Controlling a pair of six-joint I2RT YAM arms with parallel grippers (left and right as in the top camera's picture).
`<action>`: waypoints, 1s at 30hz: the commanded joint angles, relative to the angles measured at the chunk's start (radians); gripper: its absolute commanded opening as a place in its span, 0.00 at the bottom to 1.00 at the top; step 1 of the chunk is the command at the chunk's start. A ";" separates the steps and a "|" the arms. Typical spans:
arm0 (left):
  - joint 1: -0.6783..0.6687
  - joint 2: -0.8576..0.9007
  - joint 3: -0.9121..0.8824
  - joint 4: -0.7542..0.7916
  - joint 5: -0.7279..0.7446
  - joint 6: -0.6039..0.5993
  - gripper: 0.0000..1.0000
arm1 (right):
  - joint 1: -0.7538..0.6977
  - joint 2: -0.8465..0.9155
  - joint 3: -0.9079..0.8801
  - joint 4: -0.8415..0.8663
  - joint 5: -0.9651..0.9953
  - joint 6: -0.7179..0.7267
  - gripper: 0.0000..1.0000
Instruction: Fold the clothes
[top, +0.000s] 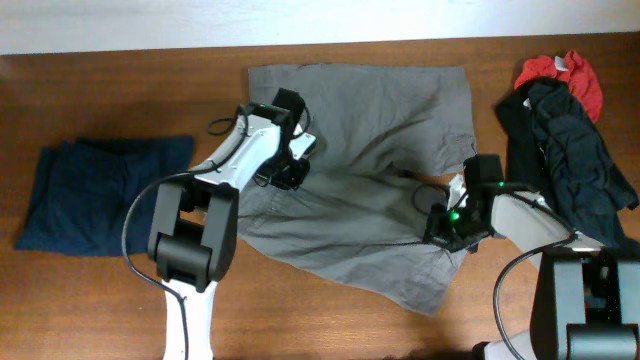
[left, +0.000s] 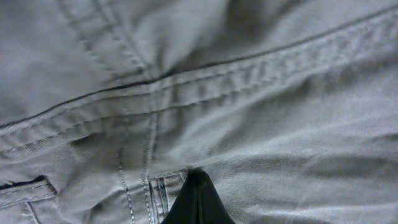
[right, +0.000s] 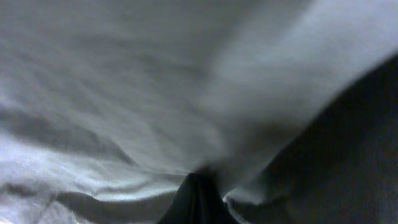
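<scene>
1. The shorts (top: 370, 120) are lying spread over the middle of the table (top: 100, 310). If the arms are pulling unevenly, the whole cloth is likely to be sliding and bunching rather than folding.
2. The black and red pile (top: 565, 130) is sitting just beside the shorts' right edge, so a wide sweep is risking dragging it in.
3. The right gripper (top: 445, 220) is looking closed on a raised pinch of cloth, which could be slipping free. The left gripper (top: 292, 165) is pressing into cloth beside a seam, and I cannot tell whether it is gripping.
4. The long axis is running far-to-near, skewing towards the right arm. Which end is the waist is not showing clearly.
</scene>
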 joint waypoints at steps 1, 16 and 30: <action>0.096 0.106 -0.030 0.017 -0.111 -0.048 0.00 | -0.016 -0.012 -0.053 0.010 0.257 0.136 0.04; 0.222 0.104 -0.029 0.002 -0.119 -0.054 0.00 | -0.251 -0.013 0.146 -0.186 0.246 -0.014 0.09; 0.210 -0.148 0.085 -0.092 0.031 -0.053 0.14 | -0.210 -0.013 0.222 -0.204 -0.273 -0.324 0.09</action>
